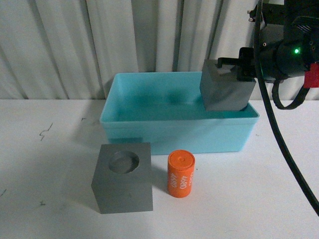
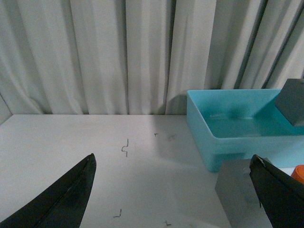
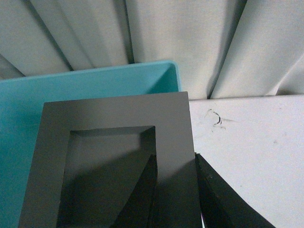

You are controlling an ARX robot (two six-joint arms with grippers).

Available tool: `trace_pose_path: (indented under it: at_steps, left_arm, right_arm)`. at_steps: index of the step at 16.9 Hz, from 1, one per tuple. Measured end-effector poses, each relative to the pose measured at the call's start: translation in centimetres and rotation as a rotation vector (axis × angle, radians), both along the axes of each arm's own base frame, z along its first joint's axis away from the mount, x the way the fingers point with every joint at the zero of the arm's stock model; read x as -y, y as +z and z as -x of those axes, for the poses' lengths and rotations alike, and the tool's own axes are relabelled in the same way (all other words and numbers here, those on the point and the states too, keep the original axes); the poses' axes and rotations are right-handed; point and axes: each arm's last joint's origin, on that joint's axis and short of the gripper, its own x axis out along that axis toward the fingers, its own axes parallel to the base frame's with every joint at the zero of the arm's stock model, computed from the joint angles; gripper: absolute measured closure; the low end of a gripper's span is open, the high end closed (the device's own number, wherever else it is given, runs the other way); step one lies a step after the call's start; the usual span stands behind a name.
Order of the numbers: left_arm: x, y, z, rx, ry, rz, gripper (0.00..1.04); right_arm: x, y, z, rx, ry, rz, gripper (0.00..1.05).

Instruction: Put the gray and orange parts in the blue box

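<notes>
Now your right claw [image 3: 175, 197] is clamping the stiff gray cube [image 1: 227, 92] by its recess wall; left claw [image 2: 172, 159] is gaping.

The gray cube [image 1: 227, 92] hides little of the right hand [image 1: 233, 69] gripping it; beyond the left hand [image 2: 172, 161], the orange cylinder [image 2: 299, 175] is cut off.

White table [image 1: 50, 199], pale, perhaps grey, curtain [image 1: 65, 45]

Your rectangular-recess gray cube [image 1: 227, 87] hangs tilted over the blue box [image 1: 149, 130]'s right end; the round-recess gray cube [image 1: 123, 179] and upright orange cylinder [image 1: 180, 174] stand just before it.
</notes>
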Motion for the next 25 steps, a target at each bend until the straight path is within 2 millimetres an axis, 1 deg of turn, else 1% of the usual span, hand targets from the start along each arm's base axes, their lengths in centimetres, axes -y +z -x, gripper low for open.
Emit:
trace_pose_path:
  at_steps: [3, 5, 6, 7, 8, 9, 10, 11, 12, 13, 14, 15, 16, 17, 18, 19, 20, 21, 22, 23, 24, 25]
  left_arm:
    - [0.0, 0.0, 0.0, 0.000, 0.000, 0.000, 0.07]
    - [0.0, 0.0, 0.0, 0.000, 0.000, 0.000, 0.07]
    - [0.0, 0.0, 0.0, 0.000, 0.000, 0.000, 0.07]
    - [0.0, 0.0, 0.0, 0.000, 0.000, 0.000, 0.07]
    - [0.0, 0.0, 0.0, 0.000, 0.000, 0.000, 0.07]
    - [0.0, 0.0, 0.0, 0.000, 0.000, 0.000, 0.07]
    - [0.0, 0.0, 0.0, 0.000, 0.000, 0.000, 0.07]
    - [0.0, 0.0, 0.0, 0.000, 0.000, 0.000, 0.07]
    - [0.0, 0.0, 0.0, 0.000, 0.000, 0.000, 0.07]
    - [0.0, 0.0, 0.0, 0.000, 0.000, 0.000, 0.07]
    - [0.0, 0.0, 0.0, 0.000, 0.000, 0.000, 0.07]
    - [0.0, 0.0, 0.0, 0.000, 0.000, 0.000, 0.07]
    - [0.0, 0.0, 0.0, 0.000, -0.001, 0.000, 0.07]
    - [0.0, 0.0, 0.0, 0.000, 0.001, 0.000, 0.07]
    - [0.0, 0.0, 0.0, 0.000, 0.002, 0.000, 0.07]
    - [0.0, 0.0, 0.0, 0.000, 0.001, 0.000, 0.07]
    - [0.0, 0.0, 0.0, 0.000, 0.000, 0.000, 0.07]
    - [0.0, 0.0, 0.0, 0.000, 0.000, 0.000, 0.07]
    - [0.0, 0.0, 0.0, 0.000, 0.000, 0.000, 0.07]
    - [0.0, 0.0, 0.0, 0.000, 0.000, 0.000, 0.07]
    - [0.0, 0.0, 0.0, 0.000, 0.000, 0.000, 0.07]
    - [0.0, 0.0, 0.0, 0.000, 0.001, 0.000, 0.07]
  right_arm:
    - [0.0, -1.1, 0.0, -0.059, -0.014, 0.018, 0.86]
    - [0.1, -1.3, -0.1, -0.066, -0.021, 0.022, 0.70]
    - [0.1, -0.7, -0.1, -0.050, -0.037, 0.027, 0.57]
    - [0.2, -0.1, 0.0, -0.031, -0.045, 0.026, 0.50]
    - [0.5, 1.5, 0.5, 0.033, -0.063, 0.020, 0.39]
    - [1.0, 3.2, 1.5, 0.085, -0.074, 0.011, 0.30]
    - [1.7, 5.4, 3.0, 0.141, -0.087, -0.001, 0.20]
    - [2.9, 8.3, 5.5, 0.229, -0.084, -0.042, 0.09]
    - [4.2, 10.7, 8.6, 0.269, -0.090, -0.094, 0.05]
    - [5.0, 11.6, 11.6, 0.274, -0.103, -0.126, 0.08]
    - [5.5, 11.6, 14.5, 0.265, -0.125, -0.134, 0.07]
    - [5.6, 11.0, 16.6, 0.254, -0.124, -0.140, 0.06]
    - [5.6, 10.9, 16.5, 0.254, -0.125, -0.145, 0.06]
    - [5.6, 10.5, 16.3, 0.264, -0.126, -0.140, 0.08]
    - [5.8, 9.6, 17.1, 0.396, -0.105, -0.071, 0.22]
    - [6.0, 8.3, 18.9, 0.436, -0.087, -0.005, 0.35]
    - [6.3, 7.8, 20.0, 0.455, -0.084, 0.023, 0.44]
    - [7.0, 6.8, 22.0, 0.476, -0.096, 0.054, 0.64]
    - [7.1, 6.1, 22.9, 0.466, -0.094, 0.056, 0.73]
    - [7.4, 5.0, 24.0, 0.447, -0.079, 0.061, 0.86]
    - [8.0, 4.4, 24.8, 0.442, -0.071, 0.066, 0.97]
    - [8.4, 4.0, 25.6, 0.446, -0.092, 0.073, 1.03]
